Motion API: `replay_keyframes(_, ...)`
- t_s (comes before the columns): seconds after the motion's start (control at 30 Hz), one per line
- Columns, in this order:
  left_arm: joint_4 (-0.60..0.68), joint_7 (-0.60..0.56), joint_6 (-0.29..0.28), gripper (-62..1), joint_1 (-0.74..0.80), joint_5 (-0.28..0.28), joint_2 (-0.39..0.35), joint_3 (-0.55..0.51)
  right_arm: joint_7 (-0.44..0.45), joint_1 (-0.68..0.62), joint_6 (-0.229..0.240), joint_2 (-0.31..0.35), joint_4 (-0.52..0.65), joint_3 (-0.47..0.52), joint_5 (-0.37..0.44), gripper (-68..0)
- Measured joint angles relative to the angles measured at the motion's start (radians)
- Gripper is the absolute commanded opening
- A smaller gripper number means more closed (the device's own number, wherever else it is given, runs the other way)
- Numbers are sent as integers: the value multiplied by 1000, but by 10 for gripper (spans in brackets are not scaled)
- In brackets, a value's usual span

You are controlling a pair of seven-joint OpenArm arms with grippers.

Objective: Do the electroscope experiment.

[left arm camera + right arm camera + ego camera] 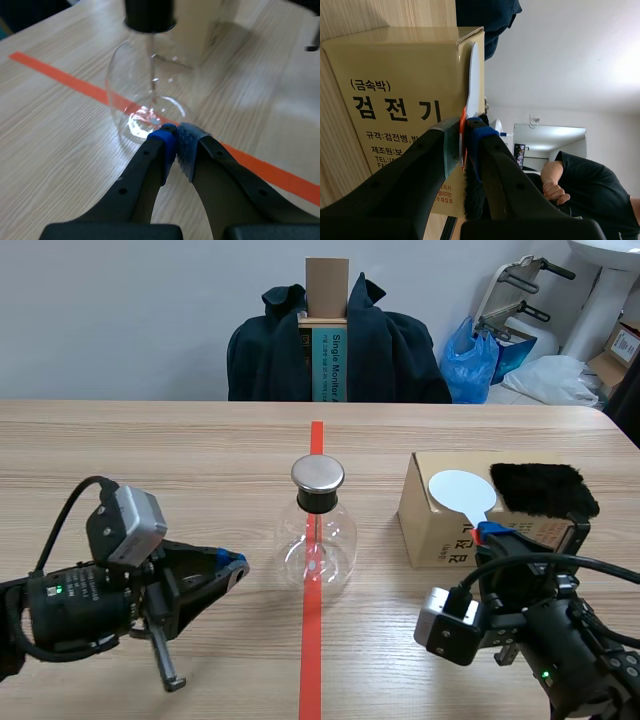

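- Flask (316,530) of the electroscope stood on the counter (150,450), over the red tape line (312,660).
- Your left pincer (176,136) sat closed on nothing, just short of the glass base.
- Your right pincer (464,127) gripped the white paddle (460,490) (by its orange handle) atop the box (435,535), beside black fur (542,488).

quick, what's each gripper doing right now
left gripper: jaws shut on nothing
right gripper: jaws shut on the white disc paddle
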Motion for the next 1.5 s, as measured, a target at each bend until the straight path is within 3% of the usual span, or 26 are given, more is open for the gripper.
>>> replay_keyframes(0.13,236,67,0,-530,157,-94,-91,-60,0,0,0,0,0,0,7,-668)
replay_keyframes(0.23,404,121,0,-461,290,-132,-150,-135,0,0,0,0,0,0,19,-665)
replay_keyframes(0.33,554,156,-1,-295,429,-168,-190,-221,0,5,-2,0,0,0,46,-583)
replay_keyframes(0.47,694,162,0,-2,614,-176,-208,-332,0,14,-4,0,0,0,53,-364)
replay_keyframes(0.5,716,162,-1,14,652,-176,-207,-353,0,14,-4,0,0,0,52,-316)
replay_keyframes(0.57,742,163,-1,14,708,-175,-207,-380,0,14,-12,0,0,0,52,-236)
replay_keyframes(0.63,752,164,-1,14,736,-183,-207,-391,0,14,-50,0,0,0,51,-179)
replay_keyframes(0.77,751,166,0,14,743,-217,-206,-392,2,15,-135,0,0,0,47,-141)
replay_keyframes(0.87,747,190,10,14,739,-257,-204,-392,20,16,-138,0,0,0,48,-141)
replay_keyframes(1.03,739,222,107,14,738,-303,-204,-392,-1,9,-138,1,0,0,48,-141)
replay_keyframes(1.17,739,222,169,14,725,-304,-204,-391,-7,-41,-138,17,0,0,48,-141)
replay_keyframes(1.4,739,232,173,14,725,-402,-204,-396,-23,-170,-135,98,0,0,159,-141)
replay_keyframes(1.5,739,230,174,14,725,-408,-204,-408,-23,-206,-137,145,0,0,233,-141)
